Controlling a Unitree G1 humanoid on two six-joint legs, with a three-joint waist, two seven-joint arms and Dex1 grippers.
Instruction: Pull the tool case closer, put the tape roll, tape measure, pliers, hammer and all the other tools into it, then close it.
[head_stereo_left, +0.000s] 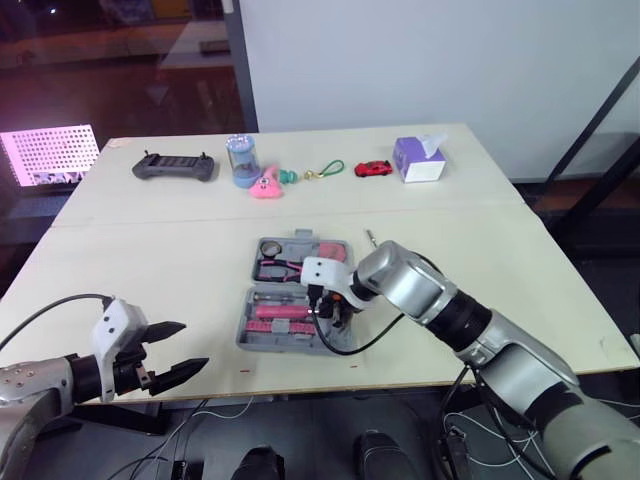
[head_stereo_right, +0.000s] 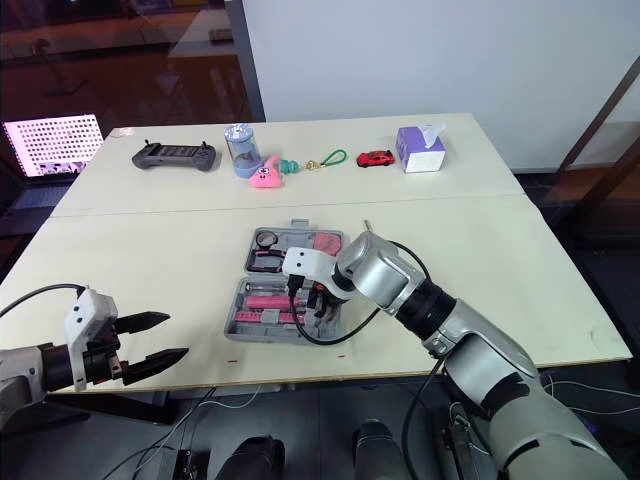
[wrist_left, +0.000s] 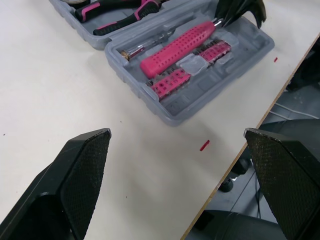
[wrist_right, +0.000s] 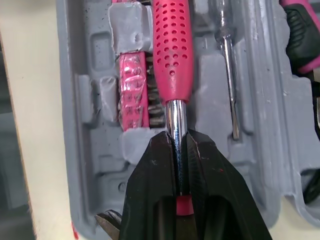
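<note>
Metal shows between the right jaws: they are clenched on the shaft (wrist_right: 174, 120) of the pink hammer (wrist_right: 172, 45), just below its dotted handle. The right wrist view shows the grip close up. The hammer lies along its slot in the case (wrist_right: 90, 100), with a pink bit rack (wrist_right: 132, 95) touching it on one side and a thin clear-handled tester (wrist_right: 227, 55) in the next slot on the other. A black and pink handle shows at that view's edge.

The eye views give what the wrist view cannot. The open case (head_stereo_left: 247, 340) lies on the worktop (head_stereo_left: 150, 260) near its front edge, about midway across. The right arm reaches into the near half, and the pliers (head_stereo_left: 280, 267) lie in the far half. A small metal piece (head_stereo_left: 370, 238) lies on the worktop just beyond the case.

The left jaws are released, fingers (wrist_left: 80, 170) spread wide, hovering over the front edge well to the left of the case. The left wrist view shows bare worktop between them, a red mark (wrist_left: 204, 145) near the edge, and the case beyond.

Along the far side stand a controller (head_stereo_left: 174, 167), a blue jar (head_stereo_left: 240, 160), a pink toy (head_stereo_left: 266, 185), a green loop (head_stereo_left: 326, 170), a red car (head_stereo_left: 373, 168) and a tissue box (head_stereo_left: 420, 160).
</note>
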